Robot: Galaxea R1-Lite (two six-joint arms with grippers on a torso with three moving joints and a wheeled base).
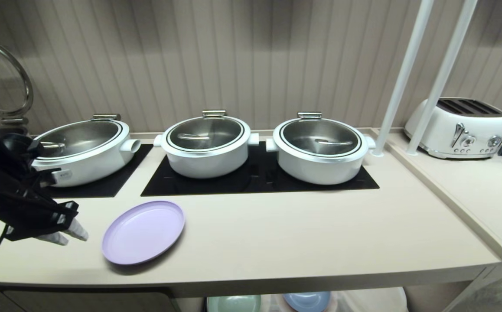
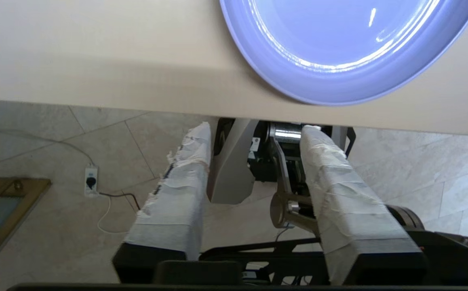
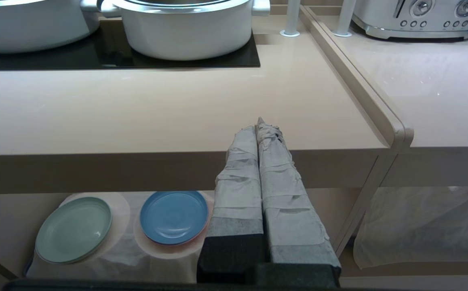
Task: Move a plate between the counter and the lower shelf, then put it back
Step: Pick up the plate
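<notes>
Now flat on the table (image 1: pixel 303 225) near its front edge, plate (image 1: pixel 143 232) at three o'clock from left end effector (image 1: pixel 66 232), fingers (image 2: pixel 177 194) apart, holding nothing, nearer than right end effector (image 3: pixel 258 129), pressed together.

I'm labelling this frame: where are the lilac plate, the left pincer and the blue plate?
lilac plate (image 1: pixel 143 232), head view, middle of its flat face.
left pincer (image 2: pixel 254 133), left wrist view, gap midway between its wrapped tips.
blue plate (image 3: pixel 173 217), right wrist view, centre of its face.
</notes>
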